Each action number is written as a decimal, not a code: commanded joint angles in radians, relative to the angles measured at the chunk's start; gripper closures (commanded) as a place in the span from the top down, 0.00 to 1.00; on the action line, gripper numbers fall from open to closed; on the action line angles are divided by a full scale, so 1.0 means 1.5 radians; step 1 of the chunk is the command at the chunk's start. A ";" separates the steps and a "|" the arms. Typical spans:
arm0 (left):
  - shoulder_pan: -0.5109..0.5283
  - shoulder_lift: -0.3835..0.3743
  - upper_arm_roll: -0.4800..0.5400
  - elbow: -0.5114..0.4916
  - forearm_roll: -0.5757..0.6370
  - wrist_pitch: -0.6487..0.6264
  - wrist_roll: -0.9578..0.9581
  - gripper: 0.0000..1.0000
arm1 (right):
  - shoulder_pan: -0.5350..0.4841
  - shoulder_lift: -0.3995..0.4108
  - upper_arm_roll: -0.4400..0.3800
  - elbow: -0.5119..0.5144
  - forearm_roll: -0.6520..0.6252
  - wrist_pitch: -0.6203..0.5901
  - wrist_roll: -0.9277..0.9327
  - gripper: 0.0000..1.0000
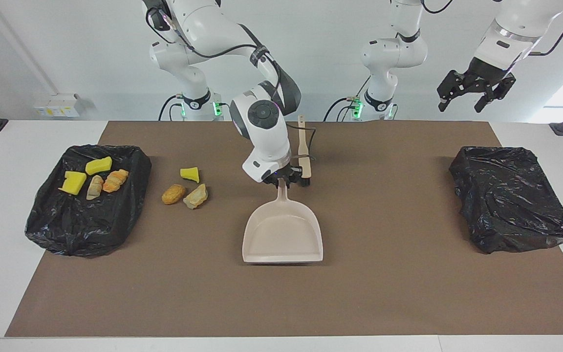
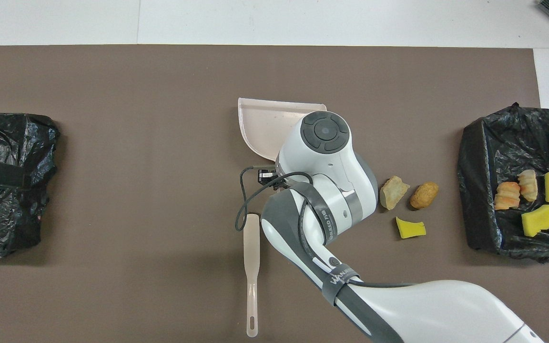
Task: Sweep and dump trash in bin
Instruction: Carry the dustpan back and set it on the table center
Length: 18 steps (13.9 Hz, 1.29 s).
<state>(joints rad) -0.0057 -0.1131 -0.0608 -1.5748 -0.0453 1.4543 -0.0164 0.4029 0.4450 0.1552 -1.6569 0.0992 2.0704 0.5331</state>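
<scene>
Right gripper point(image 1: 283, 180) clamped on handle of beige plastic dustpan point(image 1: 283, 235) at mat centre; left gripper point(image 1: 474, 94) waits raised, jaws wide, empty; three trash bits point(image 1: 184, 188) lie on brown mat point(image 1: 384, 293) near black-bagged bin point(image 1: 66, 225); four more bits inside bin; beige black-bristled brush point(image 2: 251, 267) lies nearer robots than dustpan.

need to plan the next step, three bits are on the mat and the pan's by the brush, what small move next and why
Probably set the dustpan down: the right gripper is shut on its handle mid-table, and three trash bits lie on the mat beside the bin. The left gripper waits open, high over its own end, the brush untouched.
</scene>
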 commanded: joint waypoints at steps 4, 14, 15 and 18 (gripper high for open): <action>0.007 0.002 -0.004 0.006 0.009 0.005 0.002 1.00 | 0.004 0.039 -0.001 0.043 -0.018 0.037 0.023 0.43; 0.006 0.001 -0.004 0.006 0.009 0.006 0.002 1.00 | 0.042 -0.062 -0.001 -0.022 -0.018 -0.032 0.039 1.00; 0.006 0.001 -0.004 0.006 0.009 0.005 0.002 1.00 | 0.046 -0.092 -0.001 -0.050 -0.016 -0.032 0.064 1.00; 0.006 0.002 -0.004 0.006 0.009 0.004 0.003 1.00 | 0.075 -0.152 -0.001 -0.120 -0.016 -0.023 0.111 1.00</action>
<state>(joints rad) -0.0057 -0.1131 -0.0608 -1.5748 -0.0453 1.4569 -0.0164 0.4868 0.3070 0.1565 -1.7200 0.0862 2.0114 0.6475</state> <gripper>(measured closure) 0.000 0.000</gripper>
